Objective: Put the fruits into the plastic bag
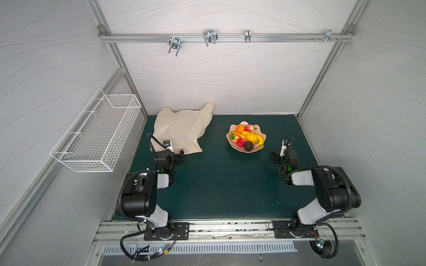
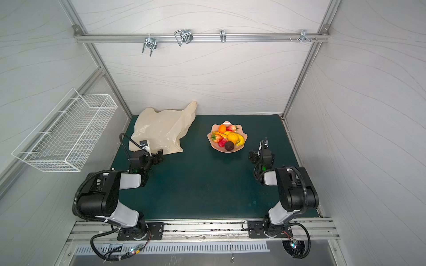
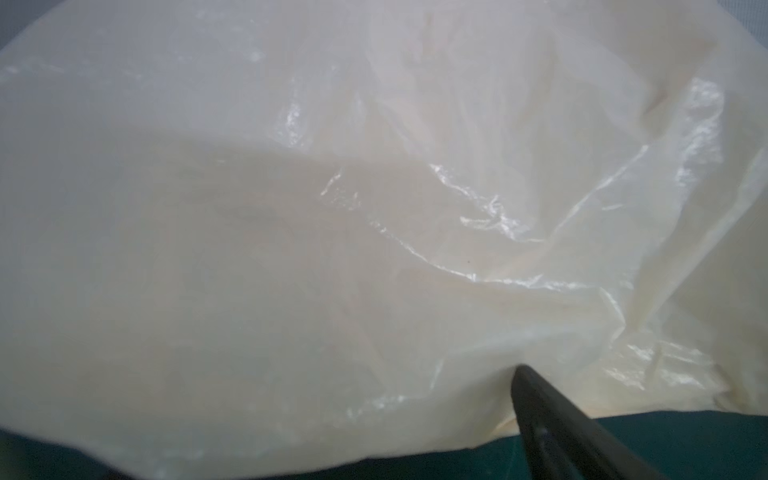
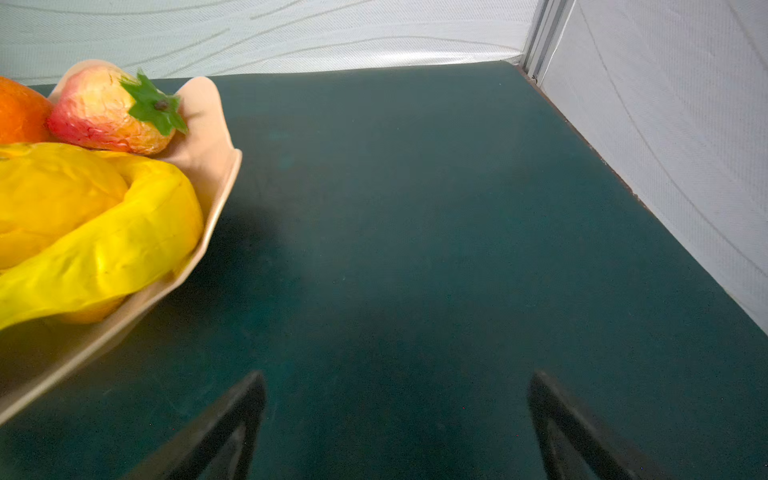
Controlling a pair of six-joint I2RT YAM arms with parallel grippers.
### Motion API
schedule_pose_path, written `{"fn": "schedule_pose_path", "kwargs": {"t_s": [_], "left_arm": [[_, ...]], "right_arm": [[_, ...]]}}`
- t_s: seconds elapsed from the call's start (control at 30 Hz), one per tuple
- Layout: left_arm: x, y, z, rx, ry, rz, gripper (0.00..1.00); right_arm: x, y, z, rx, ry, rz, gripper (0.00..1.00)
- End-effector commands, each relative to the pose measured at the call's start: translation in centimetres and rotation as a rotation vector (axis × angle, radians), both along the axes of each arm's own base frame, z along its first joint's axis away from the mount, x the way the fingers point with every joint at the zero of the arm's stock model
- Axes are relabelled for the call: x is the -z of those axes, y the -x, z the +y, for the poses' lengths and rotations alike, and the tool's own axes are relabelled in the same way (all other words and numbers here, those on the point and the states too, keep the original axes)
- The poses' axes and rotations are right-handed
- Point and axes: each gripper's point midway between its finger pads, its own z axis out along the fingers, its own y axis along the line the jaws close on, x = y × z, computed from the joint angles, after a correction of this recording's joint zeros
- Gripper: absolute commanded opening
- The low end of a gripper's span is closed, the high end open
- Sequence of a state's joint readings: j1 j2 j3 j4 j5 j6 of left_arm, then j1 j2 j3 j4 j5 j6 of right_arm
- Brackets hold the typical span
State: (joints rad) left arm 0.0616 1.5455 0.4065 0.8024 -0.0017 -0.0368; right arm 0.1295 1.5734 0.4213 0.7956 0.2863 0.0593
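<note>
Left claw [image 1: 179, 157] and right claw [image 4: 398, 379] both released, I fear the limp plastic bag [image 1: 182, 129] collapses and the fruits [image 1: 245, 138] roll away.

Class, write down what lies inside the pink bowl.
Two oranges, bananas, strawberries and a dark brown ball fill the bowl; its floor beneath them is covered.

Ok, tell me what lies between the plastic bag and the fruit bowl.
Nothing: between the bag and the bowl there is only bare green mat, with no object on that stretch. Both top views show it.
</note>
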Motion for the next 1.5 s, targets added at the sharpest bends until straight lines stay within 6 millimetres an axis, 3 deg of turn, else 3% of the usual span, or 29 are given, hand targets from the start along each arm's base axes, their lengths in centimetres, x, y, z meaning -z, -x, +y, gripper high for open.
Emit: {"fn": "schedule_pose_path", "kwargs": {"t_s": [0.0, 0.97, 1.17, 1.37, 1.47], "left_arm": [[-1.1, -0.8, 0.0, -0.002, -0.008, -0.036, 1.0], [-1.4, -0.9, -0.5, 0.015, -0.019, -0.046, 1.0], [-5.0, 0.4, -2.8, 0.093, -0.093, -0.075, 1.0], [-8.8, 3.6, -4.0, 0.085, -0.041, -0.145, 1.0], [-9.7, 5.4, -5.5, 0.122, -0.034, -0.133, 1.0]], "right_arm": [[-1.0, -0.4, 0.1, -0.007, 0.003, -0.034, 0.99], [-0.9, -0.3, 0.1, -0.013, 0.003, -0.035, 0.99], [-4.1, -0.2, 1.3, -0.066, 0.035, -0.008, 0.99], [-7.6, 1.4, 3.0, -0.115, -0.018, -0.043, 0.99], [-9.2, 2.3, 4.4, -0.158, -0.067, -0.04, 0.99]]}}
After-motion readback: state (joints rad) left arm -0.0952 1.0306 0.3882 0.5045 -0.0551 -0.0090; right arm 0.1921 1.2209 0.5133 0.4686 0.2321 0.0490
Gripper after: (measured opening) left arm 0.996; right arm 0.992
